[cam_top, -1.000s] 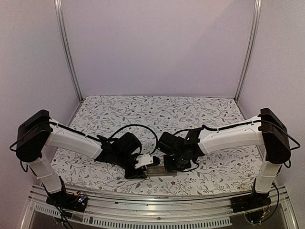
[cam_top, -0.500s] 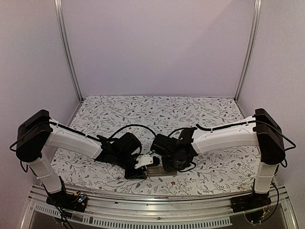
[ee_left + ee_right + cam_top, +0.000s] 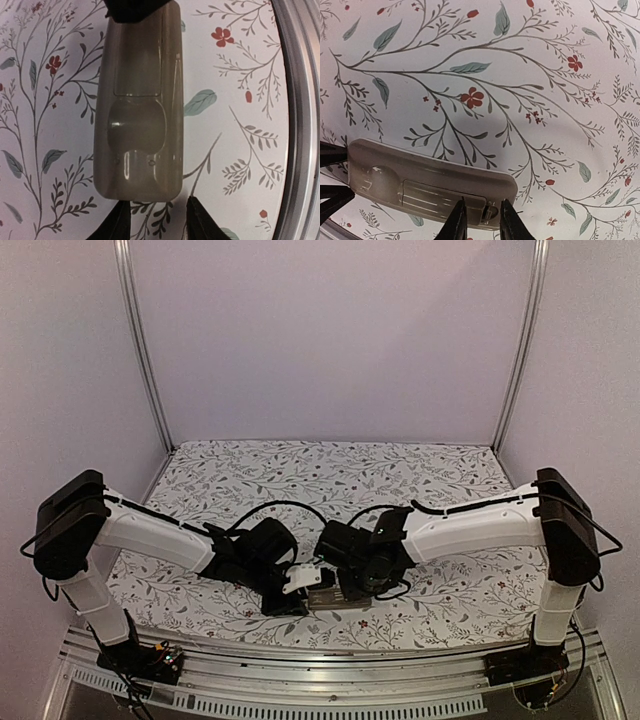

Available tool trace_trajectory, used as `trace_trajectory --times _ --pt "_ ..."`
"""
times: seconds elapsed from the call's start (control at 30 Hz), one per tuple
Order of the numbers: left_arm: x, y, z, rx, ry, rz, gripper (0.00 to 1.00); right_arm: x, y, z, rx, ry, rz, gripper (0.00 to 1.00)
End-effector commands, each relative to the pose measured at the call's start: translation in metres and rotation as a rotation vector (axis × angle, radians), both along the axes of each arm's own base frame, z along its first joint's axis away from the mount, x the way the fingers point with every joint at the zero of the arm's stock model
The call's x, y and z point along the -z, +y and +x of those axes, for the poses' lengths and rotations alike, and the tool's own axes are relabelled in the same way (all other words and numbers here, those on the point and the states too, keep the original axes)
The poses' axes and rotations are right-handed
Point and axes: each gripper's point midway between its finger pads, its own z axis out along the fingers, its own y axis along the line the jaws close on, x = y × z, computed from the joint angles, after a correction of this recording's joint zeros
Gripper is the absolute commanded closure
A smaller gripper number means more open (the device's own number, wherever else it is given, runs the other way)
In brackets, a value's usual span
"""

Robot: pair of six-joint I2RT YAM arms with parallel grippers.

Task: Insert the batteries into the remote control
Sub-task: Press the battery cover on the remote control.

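Floral cloth (image 3: pixel 470 50) under me, remote (image 3: pixel 137 125) lying back-up by the near rail (image 3: pixel 300 125). My left gripper (image 3: pixel 159 215) sits half open at one end, grip unclear. My right gripper (image 3: pixel 482 212) is narrowly parted over the other end, holding nothing.

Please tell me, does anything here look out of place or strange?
Nothing is spilled or broken. The remote control lies back side up, very near the metal rail at the table's edge. Its battery cover looks closed, and no batteries are in view.
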Motion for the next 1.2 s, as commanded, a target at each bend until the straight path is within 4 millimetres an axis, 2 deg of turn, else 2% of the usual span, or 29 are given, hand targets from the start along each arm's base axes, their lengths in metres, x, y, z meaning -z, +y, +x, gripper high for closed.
trace_trajectory --times 0.0,0.1,0.13,0.6,0.7,0.9,0.97,1.03,1.17 --pt "-0.012 -0.011 -0.002 0.018 -0.006 -0.033 0.62 -0.034 0.016 0.006 -0.054 -0.057 0.120 0.80" --pt "-0.011 -0.011 -0.001 0.016 -0.008 -0.030 0.62 -0.033 0.022 0.004 -0.060 -0.024 0.202 0.98" --pt "-0.012 -0.011 -0.001 0.015 -0.008 -0.030 0.62 -0.032 0.022 0.003 -0.057 -0.010 0.230 1.00" --pt "-0.010 -0.010 -0.002 0.016 -0.004 -0.025 0.62 -0.019 0.011 0.003 -0.017 0.026 0.249 1.00" --pt "-0.011 -0.011 -0.002 0.014 -0.005 -0.026 0.62 -0.007 0.006 -0.002 -0.010 0.049 0.241 1.00" --pt "-0.011 -0.011 -0.002 0.015 -0.003 -0.025 0.62 0.040 -0.014 -0.023 0.015 0.152 0.184 1.00" --pt "-0.011 -0.011 -0.002 0.014 -0.002 -0.027 0.62 0.047 -0.018 -0.026 0.020 0.166 0.167 1.00" --pt "-0.010 -0.011 -0.003 0.015 -0.002 -0.024 0.62 0.044 -0.018 -0.025 0.019 0.161 0.165 1.00" --pt "-0.011 -0.011 -0.002 0.015 -0.002 -0.025 0.62 0.017 -0.007 -0.015 0.003 0.114 0.196 1.00"
